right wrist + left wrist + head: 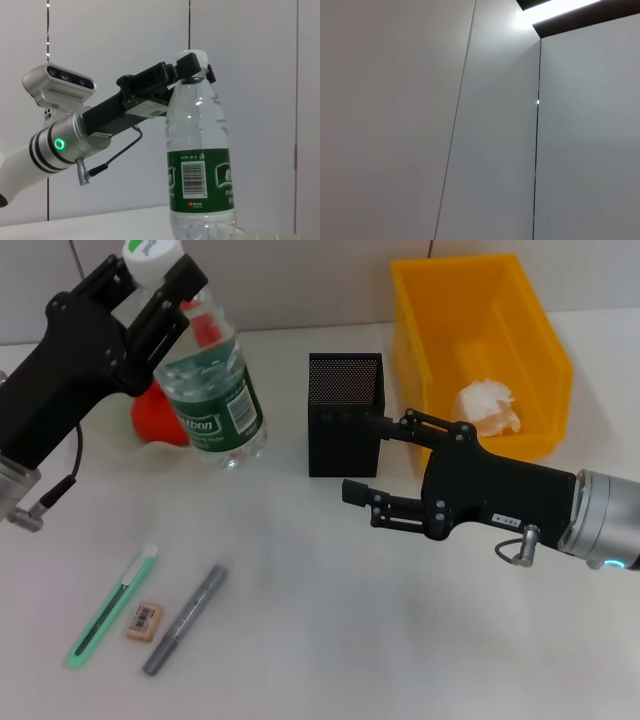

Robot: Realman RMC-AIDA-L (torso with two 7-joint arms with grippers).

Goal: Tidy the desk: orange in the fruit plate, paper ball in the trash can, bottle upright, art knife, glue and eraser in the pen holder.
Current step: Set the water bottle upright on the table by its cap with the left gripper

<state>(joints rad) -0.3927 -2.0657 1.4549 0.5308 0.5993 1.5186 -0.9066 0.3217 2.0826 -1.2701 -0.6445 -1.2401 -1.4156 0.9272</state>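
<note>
Gripping the bottle point(212, 390) by its neck, the left pincer point(150, 285) holds it upright; the right pincer point(385, 470) hovers open.

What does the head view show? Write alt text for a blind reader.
The left gripper grips a clear bottle by its neck, upright above the table. The open right gripper hovers beside a black pen holder; a paper ball lies in the yellow bin.

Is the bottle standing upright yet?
Upright: the bottle hangs vertical, base off the table, the left gripper shut on its neck.
</note>
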